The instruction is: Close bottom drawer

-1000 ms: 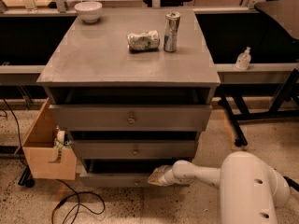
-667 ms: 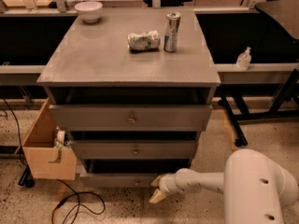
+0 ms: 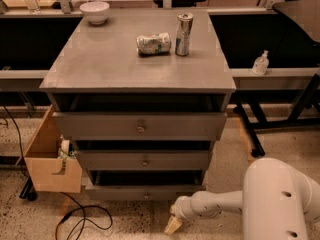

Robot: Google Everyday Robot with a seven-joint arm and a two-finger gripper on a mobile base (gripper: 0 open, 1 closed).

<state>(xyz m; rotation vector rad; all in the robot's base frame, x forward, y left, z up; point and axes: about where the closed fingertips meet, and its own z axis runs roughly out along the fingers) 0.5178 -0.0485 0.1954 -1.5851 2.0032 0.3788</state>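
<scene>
A grey cabinet [image 3: 140, 64] has three drawers. The bottom drawer [image 3: 145, 191] is the thinnest and lowest front, with a small knob [image 3: 146, 195] at its centre. It stands out from the cabinet about as far as the two drawers above. My gripper [image 3: 172, 225] is low near the floor, in front of the bottom drawer's right end and a little below it, apart from the front. My white arm [image 3: 260, 204] reaches in from the lower right.
On the cabinet top are a white bowl [image 3: 94, 11], a crushed can [image 3: 153, 43] and an upright can [image 3: 183, 27]. A cardboard box [image 3: 50, 154] sits at the cabinet's left. A black cable [image 3: 82, 219] lies on the floor. A sanitiser bottle [image 3: 260, 63] stands on the right ledge.
My gripper has moved back from the bottom drawer's right end. The arm has pulled toward the camera. The drawers look unchanged.
</scene>
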